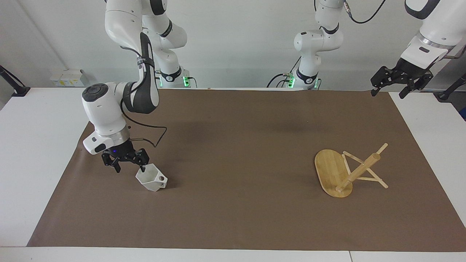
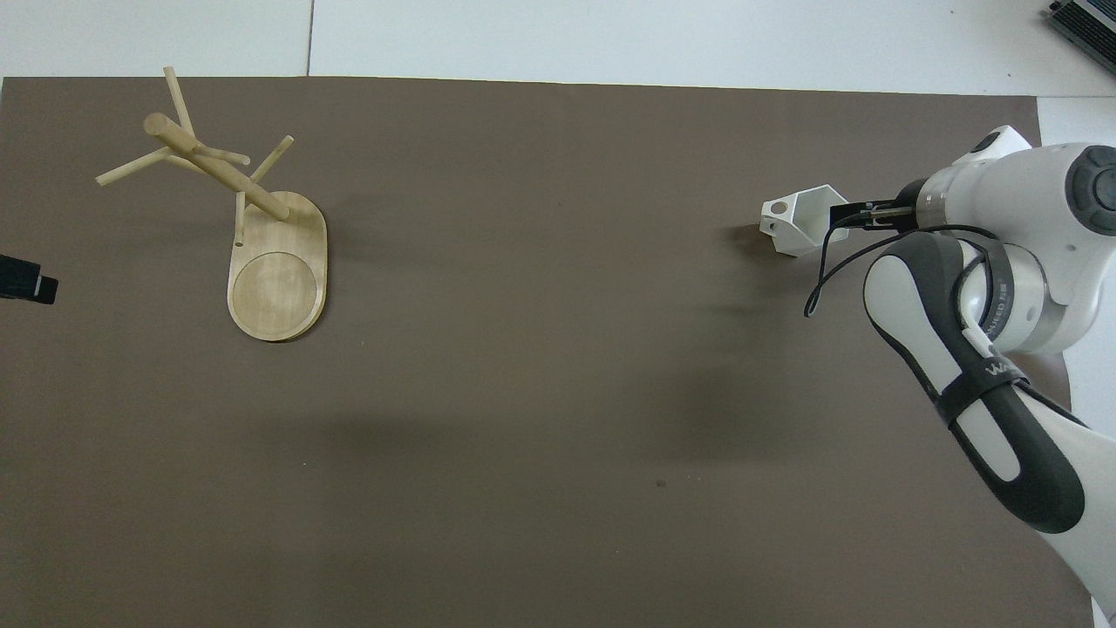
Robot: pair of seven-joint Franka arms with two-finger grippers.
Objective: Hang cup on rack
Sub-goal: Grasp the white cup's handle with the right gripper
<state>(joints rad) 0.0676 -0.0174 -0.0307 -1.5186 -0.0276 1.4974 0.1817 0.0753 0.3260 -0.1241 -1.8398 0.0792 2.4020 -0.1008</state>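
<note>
The white faceted cup (image 1: pixel 153 180) (image 2: pixel 793 225) rests tilted on the brown mat, toward the right arm's end of the table. Its mouth is turned toward that end and its pierced handle toward the rack. My right gripper (image 1: pixel 130 168) (image 2: pixel 844 215) is open and low at the cup's mouth, with one fingertip (image 1: pixel 142 168) at the rim and the other outside it. The bamboo rack (image 1: pixel 333 173) (image 2: pixel 277 266) stands on its oval base toward the left arm's end. My left gripper (image 1: pixel 387 93) (image 2: pixel 24 284) waits open above the mat's corner, holding nothing.
The brown mat (image 1: pixel 233 145) covers most of the white table (image 1: pixel 32 145). The rack's thin pegs (image 1: pixel 364 174) stick out around its post. A black cable (image 1: pixel 153 131) loops from the right wrist above the mat.
</note>
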